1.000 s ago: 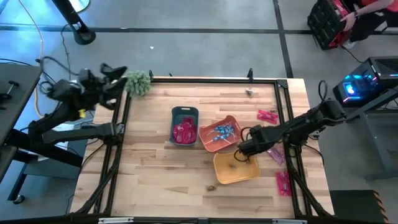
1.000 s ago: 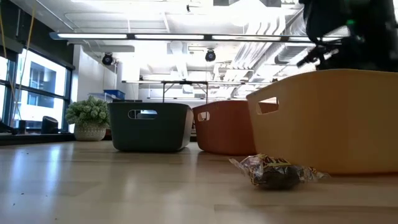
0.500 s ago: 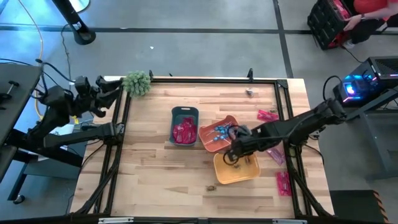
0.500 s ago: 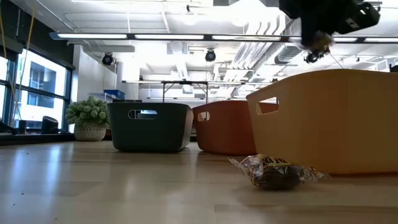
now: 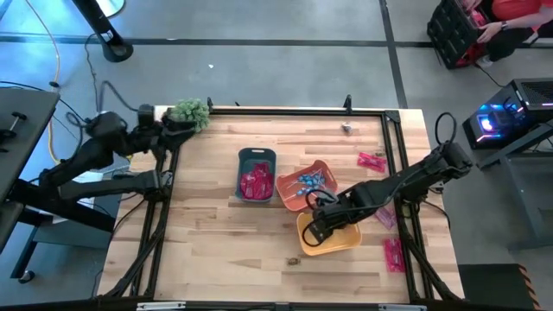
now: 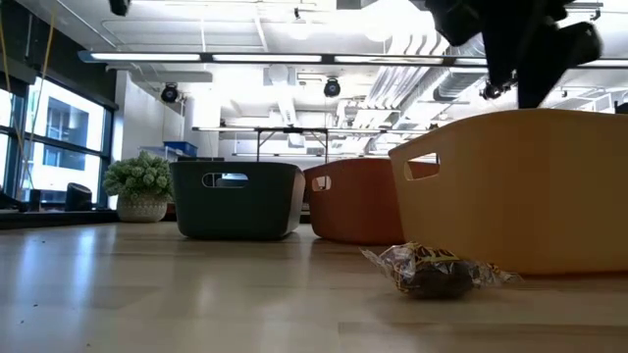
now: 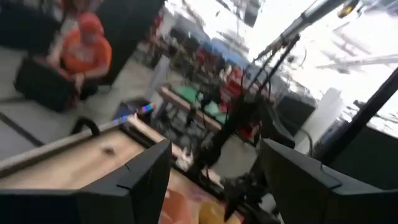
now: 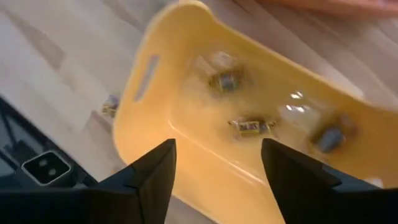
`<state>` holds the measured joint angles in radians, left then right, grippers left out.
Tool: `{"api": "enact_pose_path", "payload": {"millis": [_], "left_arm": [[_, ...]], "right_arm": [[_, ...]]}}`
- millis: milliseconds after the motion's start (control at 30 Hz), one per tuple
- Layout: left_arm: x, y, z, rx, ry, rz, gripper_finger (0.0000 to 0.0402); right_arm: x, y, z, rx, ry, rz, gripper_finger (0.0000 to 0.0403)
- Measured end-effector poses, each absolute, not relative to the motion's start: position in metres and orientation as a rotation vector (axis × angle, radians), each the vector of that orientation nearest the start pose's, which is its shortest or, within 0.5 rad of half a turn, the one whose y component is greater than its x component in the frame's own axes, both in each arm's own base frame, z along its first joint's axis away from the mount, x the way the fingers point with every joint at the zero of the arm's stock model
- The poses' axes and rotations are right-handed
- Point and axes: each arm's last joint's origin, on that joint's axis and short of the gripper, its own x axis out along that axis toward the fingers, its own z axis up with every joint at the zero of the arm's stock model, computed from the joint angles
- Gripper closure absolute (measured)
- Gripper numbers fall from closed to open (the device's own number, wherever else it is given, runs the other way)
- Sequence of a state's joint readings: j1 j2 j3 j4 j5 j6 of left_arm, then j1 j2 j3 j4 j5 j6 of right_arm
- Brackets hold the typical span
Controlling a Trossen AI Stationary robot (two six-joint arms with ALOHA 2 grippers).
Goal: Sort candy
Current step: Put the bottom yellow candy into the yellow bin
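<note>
Two dark fingers (image 7: 146,180) spread apart, framing a blurred wooden table (image 7: 74,163)

1. A robotics lab: a wooden table (image 5: 216,233) in a black frame (image 5: 285,110) on a bare concrete floor (image 5: 259,60).
2. Exposed ceiling ducts (image 6: 412,49) and strip lights (image 6: 245,58).
3. Cluttered workbenches (image 7: 205,106) and a seated person (image 7: 81,53) beyond.

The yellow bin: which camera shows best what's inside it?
The right wrist view: it looks straight into the yellow bin past the open right claw, showing small brown wrapped pieces on its floor. The high view shows the bin partly under the arm; the low view only its outer wall; the left wrist view is too blurred.
</note>
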<state>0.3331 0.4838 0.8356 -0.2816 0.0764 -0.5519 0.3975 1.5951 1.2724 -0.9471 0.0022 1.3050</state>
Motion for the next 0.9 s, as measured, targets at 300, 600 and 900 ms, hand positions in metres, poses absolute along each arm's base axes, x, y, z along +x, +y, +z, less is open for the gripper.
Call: {"api": "enact_pose_path", "payload": {"millis": [300,600,900], "left_arm": [[0.174,0.023,0.363,-0.567,-0.001,-0.055,0.0163],[0.233,-0.017,0.346,-0.573,0.024,-0.267,0.0163],[0.210,-0.027,0.371,-0.624,-0.152,-0.272,0.0163]], "right_arm": [[0.298,0.130,0.264,0.668,1.111,-0.160,0.0169],[0.325,0.127,0.264,0.307,0.920,0.147,0.0169],[0.352,0.160,0.225,-0.063,0.933,0.427,0.0169]]}}
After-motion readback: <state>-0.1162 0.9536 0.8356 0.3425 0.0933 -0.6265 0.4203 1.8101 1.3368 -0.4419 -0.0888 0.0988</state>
